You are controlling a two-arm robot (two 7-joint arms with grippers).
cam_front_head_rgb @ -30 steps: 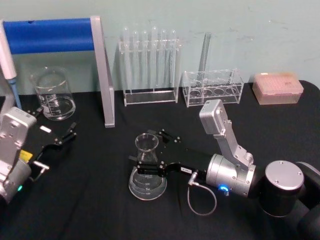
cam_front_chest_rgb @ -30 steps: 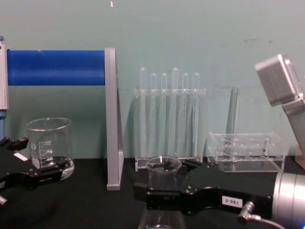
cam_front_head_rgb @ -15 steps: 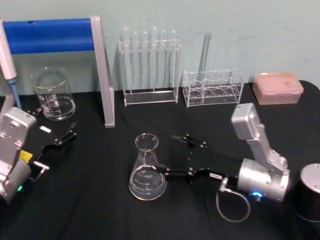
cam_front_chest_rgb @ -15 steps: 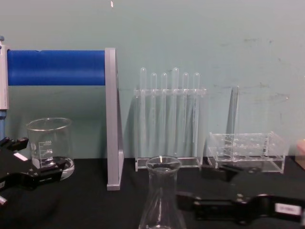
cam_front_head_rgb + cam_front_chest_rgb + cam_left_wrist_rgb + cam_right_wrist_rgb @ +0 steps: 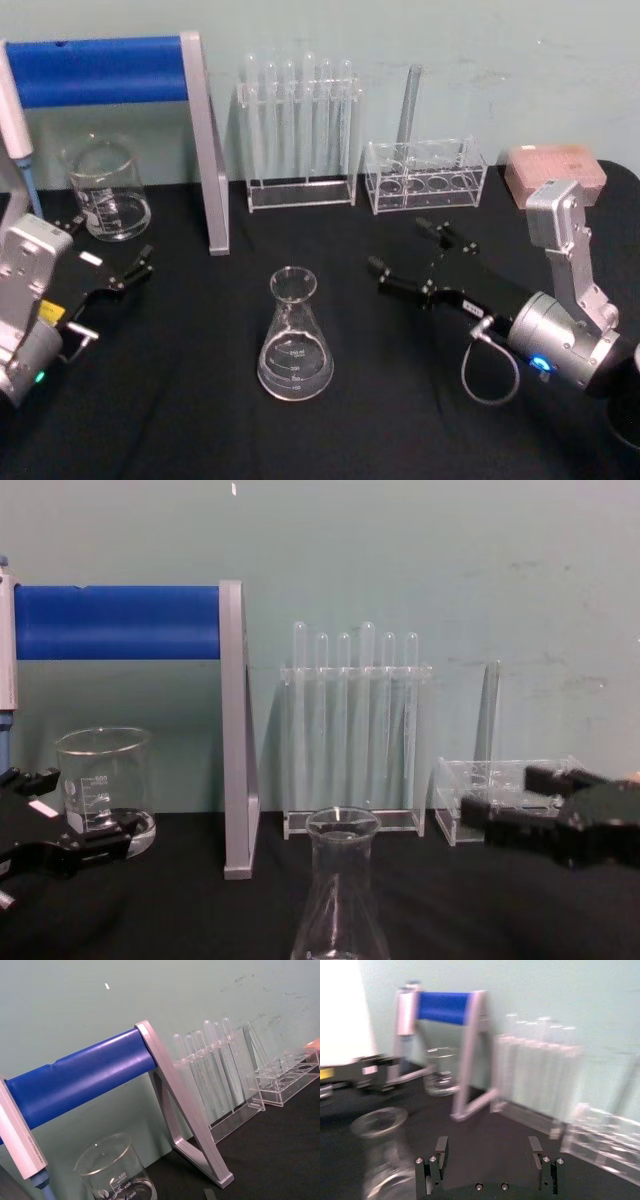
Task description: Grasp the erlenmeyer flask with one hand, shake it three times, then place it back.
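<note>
Clear glass, the erlenmeyer flask [image 5: 295, 338] stands upright and alone on the black counter [image 5: 200, 420], in front of the test tube rack [image 5: 299, 135]. To its right, apart from it, the right end effector [image 5: 408, 255] is spread wide and empty. Beside the beaker [image 5: 106, 190], the left end effector [image 5: 108, 255] sits open.

beaker [image 5: 114, 1172]: printed graduations, "400" and "300" legible in left wrist view, a higher mark in chest view looks like "600"; erlenmeyer flask [image 5: 295, 340]: white printed scale on lower body, digits too small to read; small white label by left gripper [image 5: 110, 272]: no readable text
</note>
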